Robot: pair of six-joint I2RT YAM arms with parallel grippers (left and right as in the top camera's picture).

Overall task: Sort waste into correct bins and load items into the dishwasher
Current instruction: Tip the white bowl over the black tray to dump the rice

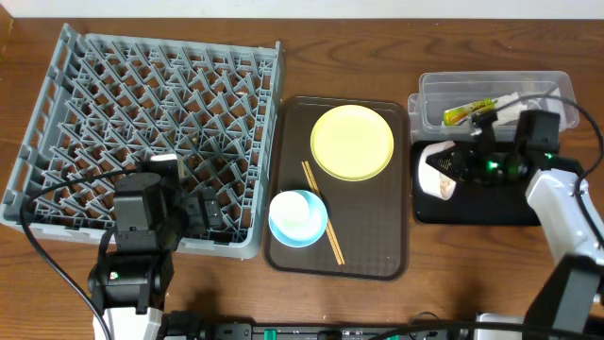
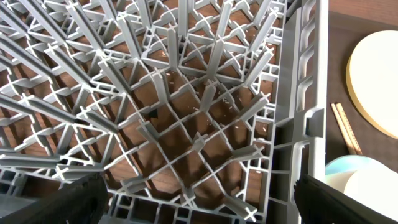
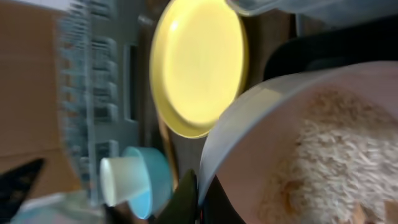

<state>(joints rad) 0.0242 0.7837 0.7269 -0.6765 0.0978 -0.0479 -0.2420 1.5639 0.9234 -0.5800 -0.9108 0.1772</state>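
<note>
My right gripper point(image 1: 464, 166) point(image 3: 199, 194) is shut on the rim of the white bowl point(image 1: 435, 171) point(image 3: 249, 124) and holds it tilted on its side over the black tray point(image 1: 491, 210). Beige crumbs point(image 3: 336, 155) lie inside the bowl. The yellow-green wrapper point(image 1: 469, 112) and white paper point(image 1: 506, 102) lie in the clear tub point(image 1: 444, 90). The yellow plate point(image 1: 352, 142) point(image 3: 199, 68), light-blue bowl point(image 1: 298, 218) point(image 3: 146, 180) and chopsticks point(image 1: 321, 210) point(image 2: 346, 127) rest on the brown tray point(image 1: 377, 247). My left gripper point(image 1: 203, 213) point(image 2: 205, 205) is open and empty above the near right corner of the grey dish rack point(image 1: 142, 113) point(image 2: 186, 93).
The brown tray sits between the rack and the two bins. The clear tub stands behind the black tray at the right. Cables run over the table near both arm bases. A few crumbs lie on the wood under the rack in the left wrist view.
</note>
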